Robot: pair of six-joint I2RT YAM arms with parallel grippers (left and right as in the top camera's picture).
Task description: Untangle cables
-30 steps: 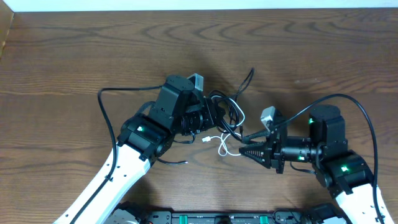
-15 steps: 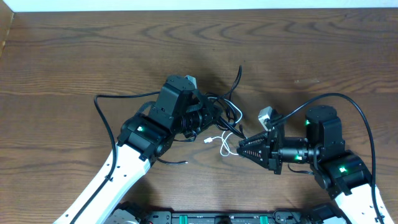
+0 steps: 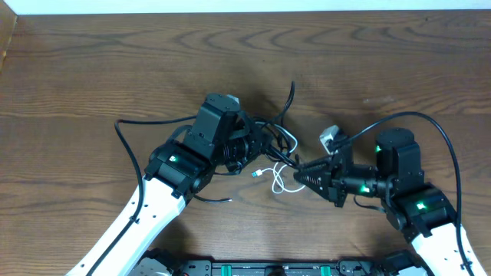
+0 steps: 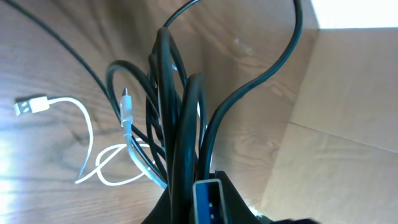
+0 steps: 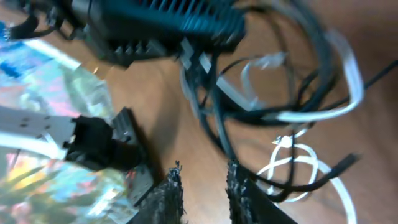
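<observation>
- dark wood-grain bench (image 3: 92, 69); both arms reach in from the near edge. Each trails a thick black arm wire (image 3: 126, 126) that arcs over the bench beside the tangle.
- thin black cables (image 3: 275, 136) sit bunched mid-bench between the two hands, with the short white cable (image 3: 276, 179) threaded through.
- left hand (image 3: 257, 146) is clamped tight on the black cables. In the left wrist view the bundle runs straight out from its fingers.
- right hand (image 5: 202, 186): fingers slightly apart, bare bench in the gap, tips just beside the white loops.
- the white loops lie on the near side of the tangle; the flat USB plug (image 4: 30, 106) points toward the left arm.
- one black loop points at the far edge.
- tan cardboard panel (image 4: 336, 124) at the edge of the left wrist view — can't tell if it's a box or what's inside.
</observation>
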